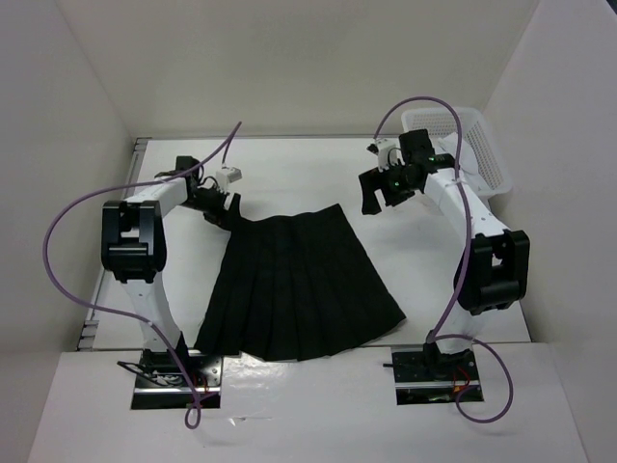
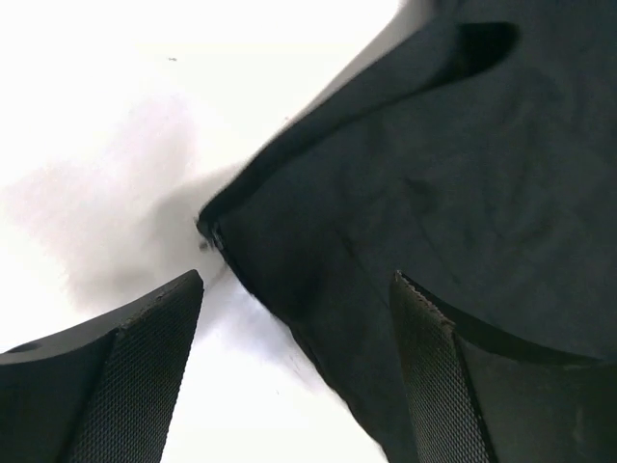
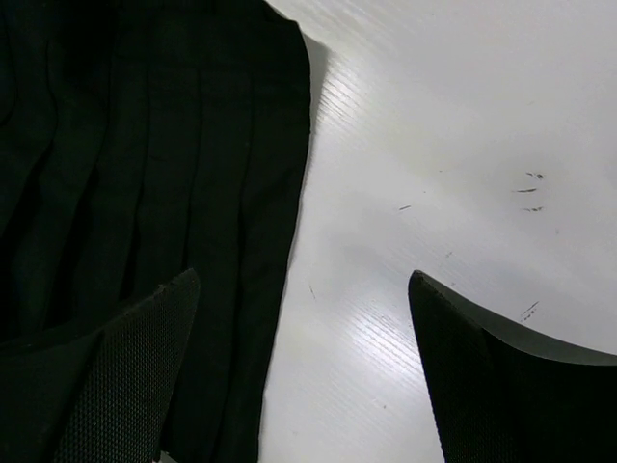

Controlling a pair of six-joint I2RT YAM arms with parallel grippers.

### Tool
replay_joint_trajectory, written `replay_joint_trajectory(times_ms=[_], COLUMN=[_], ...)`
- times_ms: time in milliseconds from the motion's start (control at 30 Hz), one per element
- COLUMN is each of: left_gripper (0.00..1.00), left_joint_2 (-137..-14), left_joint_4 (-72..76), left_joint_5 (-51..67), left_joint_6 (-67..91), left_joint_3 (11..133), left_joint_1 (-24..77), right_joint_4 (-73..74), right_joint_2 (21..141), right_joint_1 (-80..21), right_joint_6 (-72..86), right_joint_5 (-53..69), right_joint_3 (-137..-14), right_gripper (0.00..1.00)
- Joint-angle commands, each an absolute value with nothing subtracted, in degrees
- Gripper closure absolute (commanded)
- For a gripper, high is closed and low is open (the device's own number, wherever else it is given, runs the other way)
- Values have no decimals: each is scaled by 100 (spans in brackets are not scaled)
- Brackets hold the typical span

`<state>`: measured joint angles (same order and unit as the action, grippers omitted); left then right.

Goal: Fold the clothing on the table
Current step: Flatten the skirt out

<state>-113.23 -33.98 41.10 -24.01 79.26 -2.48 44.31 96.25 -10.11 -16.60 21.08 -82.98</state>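
The left hand [image 1: 220, 208], jaws wide, straddles the waistband corner at 11 o'clock, likely to pinch it, while the black skirt [image 1: 299, 285] lies flat mid-table [image 1: 289, 169], waistband at 12 and hem at 6, and the right hand [image 1: 381, 193] hovers wide at 1 o'clock, apparently for the opposite corner.

1. surface [image 1: 289, 164]: carries every item below.
2. skirt [image 1: 294, 289]: lies flat on the surface at centre, between my two arms, waist end far, hem near.
3. left jaws: at the skirt's far-left corner. The corner sits between them, with one side over cloth and the other over bare surface.
4. right jaws: above the skirt's far-right corner, straddling its side edge, with cloth to their left and bare surface to their right.
5. basket [image 1: 472, 145]: at the far-right corner of the surface, behind my right jaws.
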Motion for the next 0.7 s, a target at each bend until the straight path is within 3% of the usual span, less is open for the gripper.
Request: replay_joint_trajectory(times_ms=[0,233,567,667], left_gripper=[16,21,50,63], left_joint_2=[-11557,-11689,-11997,-11997], left_joint_4=[-3182,-3129,-3463,-3568], left_joint_5=[3955,3718,3973,4174], left_joint_6=[-2497,-2496,-2821,-2935], left_joint_3=[8243,8297,8420,8420], left_joint_1=[-158,-149,-202,-202], right_joint_4=[4430,4482,4482,4430], right_joint_2=[9519,9694,10528,11020], right_joint_1=[-853,-800,-800,-800], right_joint_6=[-1749,-1802,-1934,-1986], right_joint_5=[2435,2549,2962,3085], right_joint_3=[-8323,-8429,-8946,-9288], right_gripper=[7,7,11,11])
